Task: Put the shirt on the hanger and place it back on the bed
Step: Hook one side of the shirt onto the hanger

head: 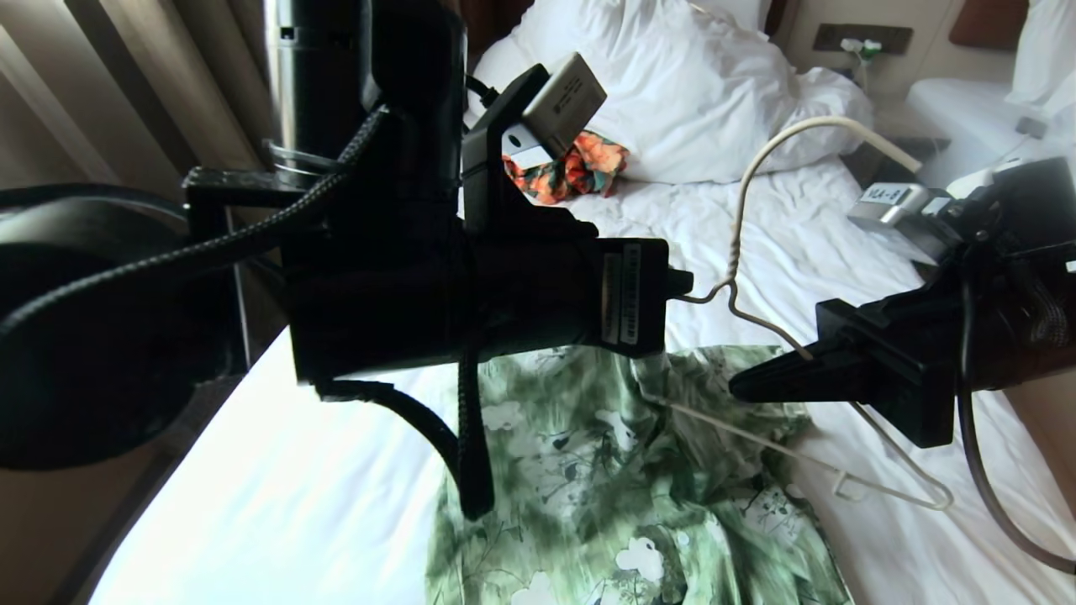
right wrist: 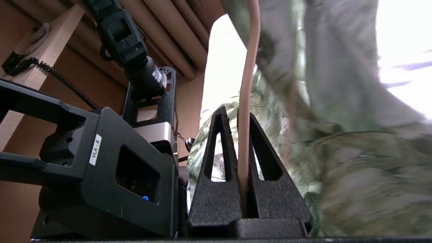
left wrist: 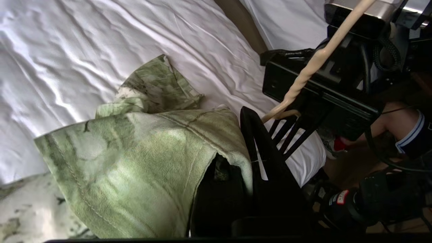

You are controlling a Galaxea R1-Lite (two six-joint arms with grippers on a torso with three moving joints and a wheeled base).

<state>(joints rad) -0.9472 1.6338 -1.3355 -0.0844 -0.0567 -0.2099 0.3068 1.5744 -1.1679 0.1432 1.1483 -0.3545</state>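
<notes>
Midway, by the look of it. The hanger (head: 761,315) is pinched in the closed right gripper (right wrist: 243,168); shirt (head: 622,479) fabric is clamped by the closed left gripper (left wrist: 236,175), lifted above the bed (head: 294,496). Threading and laying down are judged outstanding.

Open sheet is left on the bed (head: 277,504) left of the shirt (head: 622,496); the right side is blocked by the hanger (head: 891,483)

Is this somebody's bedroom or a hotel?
Probably a hotel room, though I can't be sure. There's a big bed with white sheets and a puffy pillow, a second white bed beside it, and long curtains.
</notes>
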